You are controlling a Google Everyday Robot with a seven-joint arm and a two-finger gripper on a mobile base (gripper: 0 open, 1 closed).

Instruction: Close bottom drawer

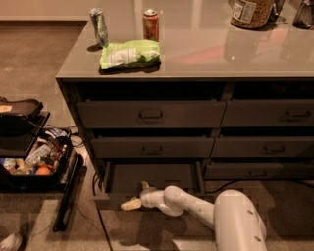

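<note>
Camera view: a red can point(151, 24), a silver-green can point(99, 27) and a green snack bag point(130, 53) are being shown on the grey countertop point(211, 56), with a labelled jar point(251, 12) at the far edge. No brand or writing on any of them can be read.

The white arm point(196, 206) is being extended low over the floor from the lower right, bent at a rounded joint and directed leftward toward the drawer cabinet point(147, 115).

The gripper point(136, 195) is being held at the front edge of the bottom drawer point(152, 175), just left of its middle. Its jaws are being kept spread apart: one finger is being pointed up over the drawer's inside and the pale one point(129, 204) is being laid across the drawer front. Nothing is being gripped.

The bottom drawer is being shown pulled out of the lowest slot of the left column, below two shut drawers. An open black case point(19, 110) is being shown on the floor to the left.
</note>
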